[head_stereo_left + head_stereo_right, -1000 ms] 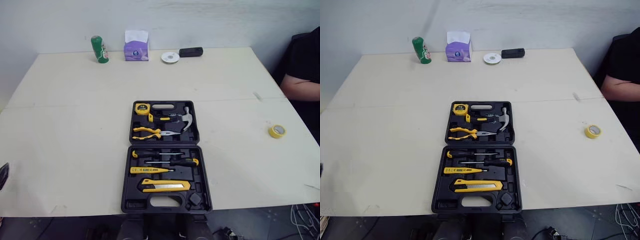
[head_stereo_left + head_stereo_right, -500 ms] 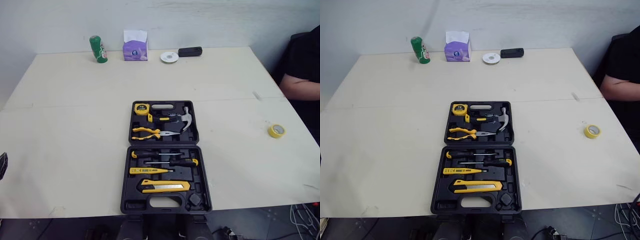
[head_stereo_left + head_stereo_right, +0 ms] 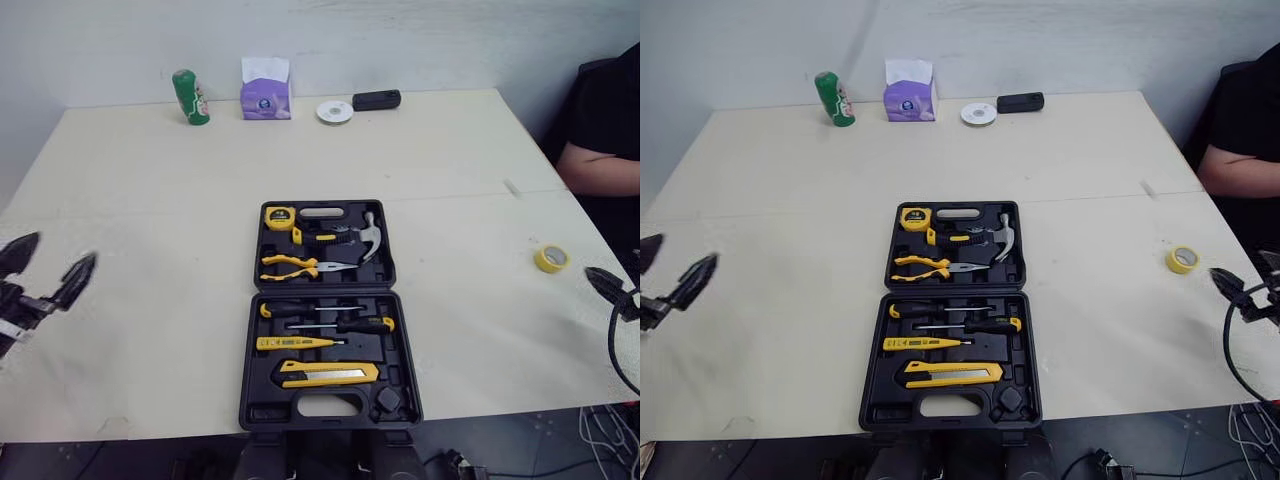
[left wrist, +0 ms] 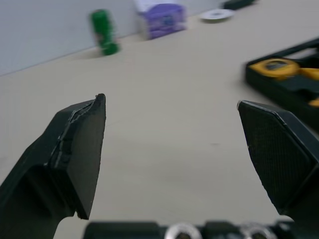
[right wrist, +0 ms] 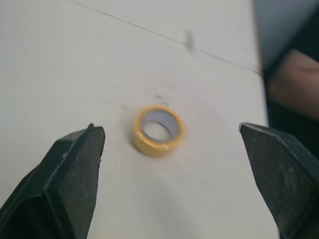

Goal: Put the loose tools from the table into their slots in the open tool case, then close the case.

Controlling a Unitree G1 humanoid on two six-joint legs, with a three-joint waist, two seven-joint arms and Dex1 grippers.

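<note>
Yellow tape roll lies loose on the table, well to the right of the open tool case. Right claw is spread, hovering near the roll. Left claw is spread at the left. The roll appears light, rigid and possibly slick; grip across its outer rim.

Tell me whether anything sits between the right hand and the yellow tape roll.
Nothing visible does. The tape roll lies alone on the bare table, straight ahead of the open right hand, with no tool or other item between them.
</note>
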